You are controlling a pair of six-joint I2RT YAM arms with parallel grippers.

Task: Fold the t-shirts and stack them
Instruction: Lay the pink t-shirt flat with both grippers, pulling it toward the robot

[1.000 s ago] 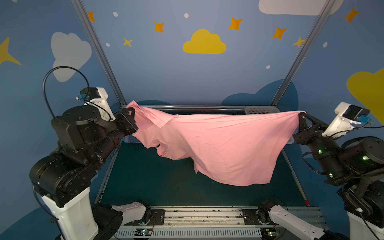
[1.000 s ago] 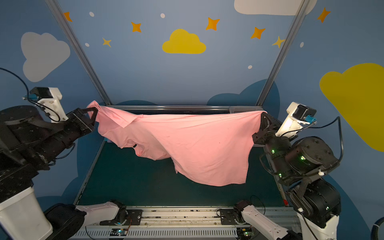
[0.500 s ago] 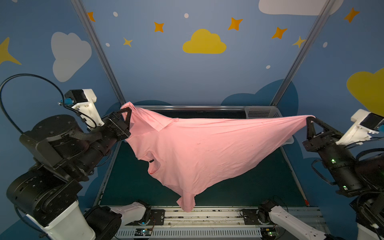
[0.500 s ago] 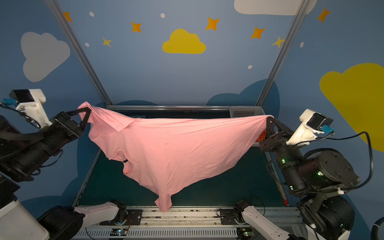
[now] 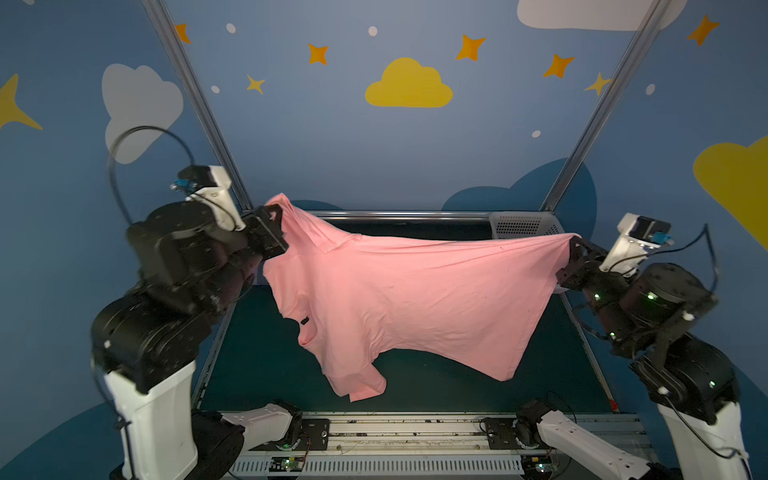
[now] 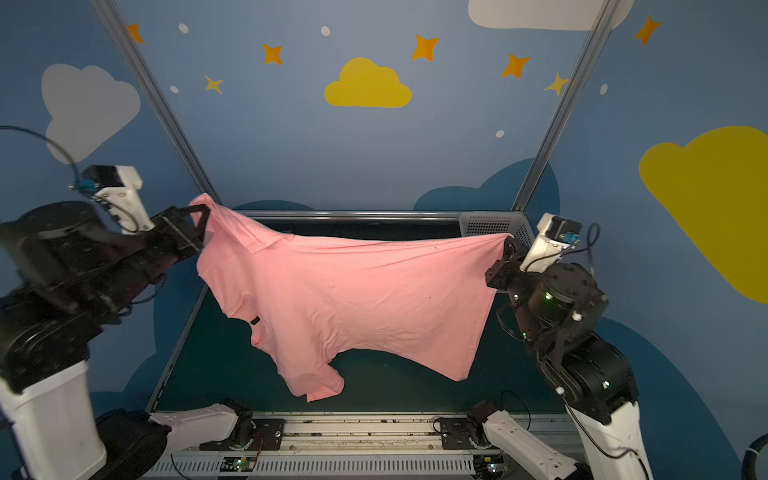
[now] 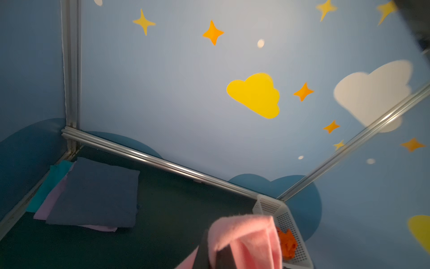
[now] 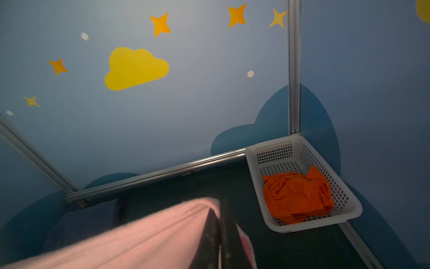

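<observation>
Left claw (image 5: 277,220) and right claw (image 5: 574,246), each clamped shut on one end of the pink t-shirt (image 5: 407,299), held it stretched above the table (image 5: 249,357). The light, limp cotton sagged between them; hems and corners appeared the surest holds.

Black arms (image 5: 174,266) on white bases (image 5: 153,415), black cables (image 5: 145,127).

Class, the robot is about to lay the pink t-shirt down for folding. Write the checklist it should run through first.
1. Left hand shut on pink t-shirt: ok.
2. Right hand shut on its other end: ok.
3. Shirt taut along the top: ok.
4. Shirt hanging smooth: not ok, one sleeve droops bunched.
5. That sleeve free of the table: cannot tell.
6. Folded stack lies in a corner: ok.
</observation>
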